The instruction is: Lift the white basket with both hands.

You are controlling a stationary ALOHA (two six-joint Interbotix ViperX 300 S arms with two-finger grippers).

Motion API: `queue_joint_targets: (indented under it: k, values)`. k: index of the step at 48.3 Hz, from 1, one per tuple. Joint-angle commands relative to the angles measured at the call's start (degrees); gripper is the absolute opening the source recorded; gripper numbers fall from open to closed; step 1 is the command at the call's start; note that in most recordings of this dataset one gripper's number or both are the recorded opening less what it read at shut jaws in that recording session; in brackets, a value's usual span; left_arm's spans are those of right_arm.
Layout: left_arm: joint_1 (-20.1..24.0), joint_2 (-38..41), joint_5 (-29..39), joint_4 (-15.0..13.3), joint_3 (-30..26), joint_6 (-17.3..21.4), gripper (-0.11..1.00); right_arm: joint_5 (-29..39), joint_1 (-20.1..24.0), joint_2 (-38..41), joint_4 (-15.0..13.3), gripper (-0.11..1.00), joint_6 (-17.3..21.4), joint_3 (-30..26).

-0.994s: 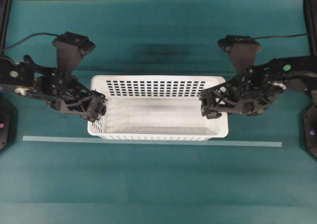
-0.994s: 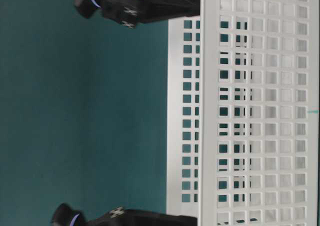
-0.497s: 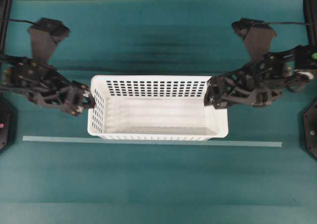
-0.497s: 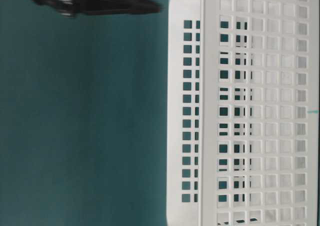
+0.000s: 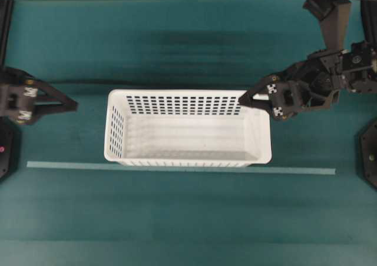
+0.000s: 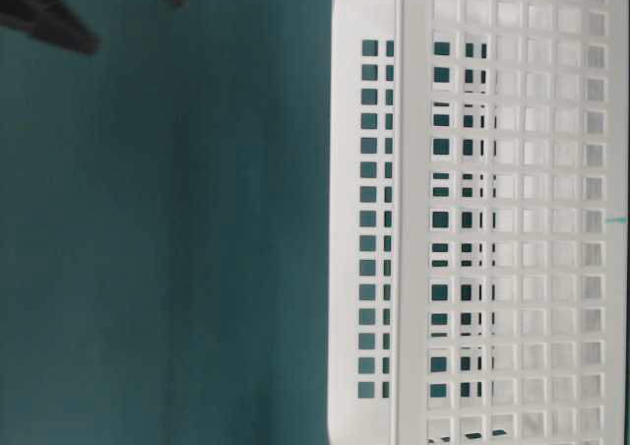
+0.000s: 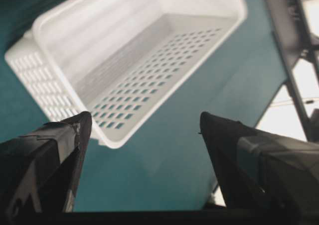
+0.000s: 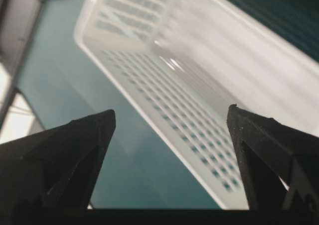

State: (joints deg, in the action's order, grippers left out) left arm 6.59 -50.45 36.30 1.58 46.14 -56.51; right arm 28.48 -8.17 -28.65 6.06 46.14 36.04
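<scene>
The white basket (image 5: 187, 127) sits flat on the teal counter (image 5: 177, 219), its long sides running left to right in the overhead view, just behind a thin pale strip (image 5: 177, 169) that lies along the counter in front of it. It holds nothing; its solid floor shows bare, and rows of small holes pierce its walls. The left gripper (image 5: 69, 104) is well apart from the basket, off to the left near the edge of the overhead view, its jaws spread wide and grasping nothing; in its wrist view the two dark fingers (image 7: 50, 155) stand far apart with the basket (image 7: 134, 60) seen beyond them. The right gripper (image 5: 250, 100) hangs at the basket's right rear corner, its tips over the rim there; they do not touch the rim. Its jaws are likewise spread wide and hold nothing, and in its wrist view the fingers (image 8: 70, 150) frame the blurred basket (image 8: 199, 85) between them. In the table-level view the basket's holed wall (image 6: 492, 219) fills the right side.
</scene>
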Motion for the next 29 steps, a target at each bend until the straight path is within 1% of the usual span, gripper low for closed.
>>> queue_joint_targets:
  k: [1,4,8,14,17,22,29]
  values:
    - [-0.1,-1.1,-0.7,0.2,-0.5,3.8,0.91,-4.9,0.2,-0.1,-0.2,0.96,-2.9,0.0]
    - [-0.3,-1.9,-1.0,0.3,-0.5,7.9,0.91,-7.6,0.2,-0.5,-0.2,0.96,-4.7,0.4]
    - [-0.7,-2.7,-2.2,0.2,-0.7,13.4,0.91,-9.2,0.3,-1.0,-0.4,0.96,-6.5,0.8]
    - [-1.9,-3.5,-7.2,0.3,-0.6,21.8,0.91,-9.9,0.6,-1.7,-0.9,0.96,-9.1,1.2]
    - [-2.6,-3.5,-10.3,0.3,-0.5,26.6,0.91,-10.2,0.8,-2.3,-1.1,0.96,-10.9,1.6]
    - [-3.5,-3.5,-13.7,0.2,-0.4,32.7,0.91,-12.4,1.3,-3.8,-1.1,0.96,-14.2,2.6]
    - [-4.7,-4.0,-16.3,0.2,-0.5,40.2,0.91,-17.1,1.9,-6.5,-2.0,0.96,-19.8,4.4]
